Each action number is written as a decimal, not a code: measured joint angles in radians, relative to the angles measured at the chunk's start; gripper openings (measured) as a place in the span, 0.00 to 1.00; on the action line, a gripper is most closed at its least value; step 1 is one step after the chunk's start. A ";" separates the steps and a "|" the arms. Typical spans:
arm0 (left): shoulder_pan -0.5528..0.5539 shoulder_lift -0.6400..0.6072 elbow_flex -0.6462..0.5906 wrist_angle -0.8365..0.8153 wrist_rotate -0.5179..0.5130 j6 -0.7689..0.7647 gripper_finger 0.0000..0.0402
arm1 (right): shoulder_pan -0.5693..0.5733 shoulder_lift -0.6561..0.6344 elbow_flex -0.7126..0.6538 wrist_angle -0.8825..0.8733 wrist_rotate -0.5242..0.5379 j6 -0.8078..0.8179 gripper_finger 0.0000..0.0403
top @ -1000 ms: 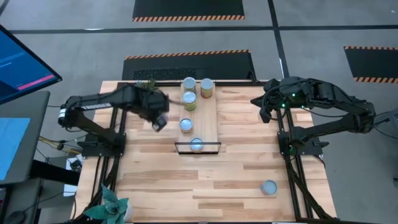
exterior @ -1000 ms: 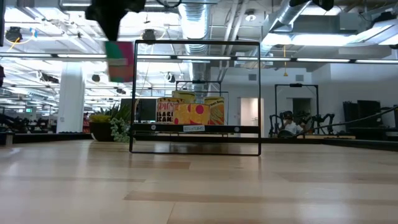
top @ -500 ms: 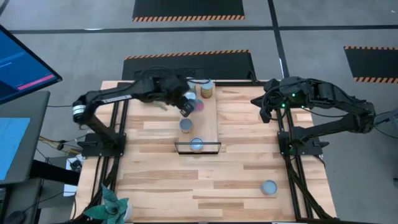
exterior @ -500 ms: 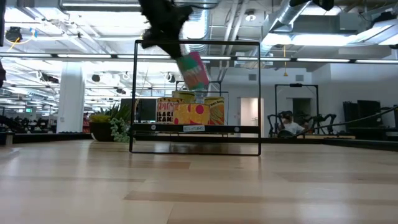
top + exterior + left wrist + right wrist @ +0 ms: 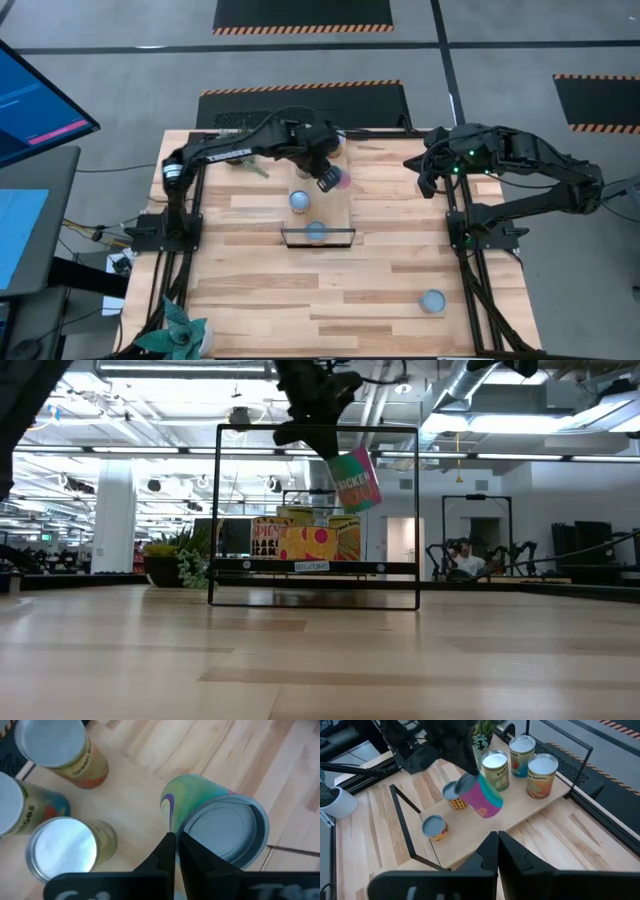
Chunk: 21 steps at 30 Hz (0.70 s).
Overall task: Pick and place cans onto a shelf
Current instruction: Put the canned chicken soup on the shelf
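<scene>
Over the last second the left gripper (image 5: 326,180) has swung from the left side of the worktop (image 5: 400,270) across to the right edge of the shelf (image 5: 340,205), carrying the pink-and-teal can (image 5: 340,179) with it; the can now hangs tilted in the air above the board, not yet set down, so placing looks like the next step. The gripper is clenched on that can, pinching it at the rim, which the left wrist view shows as a dull grey recessed lid. The shelf is a pale, smooth wood board with a thin black wire frame at its near end; five other cans already stand on it, squat cylinders with shiny metal tops and paper labels. One can (image 5: 432,300) sits alone near the worktop's near right corner. The right gripper (image 5: 424,186) waits closed and empty at the right edge.
</scene>
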 joint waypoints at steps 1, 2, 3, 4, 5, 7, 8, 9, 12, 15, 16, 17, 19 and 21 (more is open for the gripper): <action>-0.003 0.019 0.022 -0.021 -0.001 0.000 0.00 | 0.000 0.000 0.000 0.000 0.000 0.000 0.06; -0.007 0.036 0.039 -0.039 0.000 0.001 0.00 | 0.000 0.000 0.000 0.000 0.000 0.000 0.06; -0.011 0.050 0.051 -0.056 -0.001 0.004 0.00 | 0.000 0.000 0.000 0.000 0.000 0.000 0.05; -0.014 0.061 0.058 -0.067 -0.001 0.007 0.00 | 0.000 0.000 0.000 0.000 0.000 0.000 0.05; -0.017 0.069 0.062 -0.068 0.000 0.007 0.00 | 0.000 0.000 0.000 0.000 0.000 0.000 0.05; -0.024 0.082 0.063 -0.070 0.011 0.005 0.00 | 0.000 0.000 0.000 -0.003 0.000 0.000 0.05; -0.028 0.087 0.063 -0.078 0.018 0.004 0.00 | 0.000 0.000 0.000 -0.006 0.000 0.000 0.05; -0.031 0.091 0.062 -0.088 0.023 0.003 0.00 | 0.000 0.000 0.000 -0.010 0.000 0.000 0.05; -0.046 0.112 0.062 -0.097 0.026 -0.007 0.00 | 0.000 0.000 0.000 -0.023 0.000 0.000 0.06; -0.058 0.131 0.062 -0.103 0.028 -0.017 0.00 | 0.000 0.000 0.000 -0.023 0.000 0.000 0.06; -0.060 0.135 0.061 -0.112 0.029 -0.024 0.00 | 0.000 0.000 0.000 -0.023 0.000 0.000 0.06; -0.063 0.140 0.062 -0.118 0.029 -0.028 0.00 | 0.000 0.000 0.000 -0.023 0.000 0.000 0.06; -0.067 0.147 0.062 -0.108 0.028 -0.035 0.00 | 0.000 0.000 0.000 -0.025 0.000 0.000 0.06; -0.067 0.149 0.061 -0.116 0.029 -0.040 0.00 | 0.000 0.000 0.000 -0.025 0.000 -0.001 0.05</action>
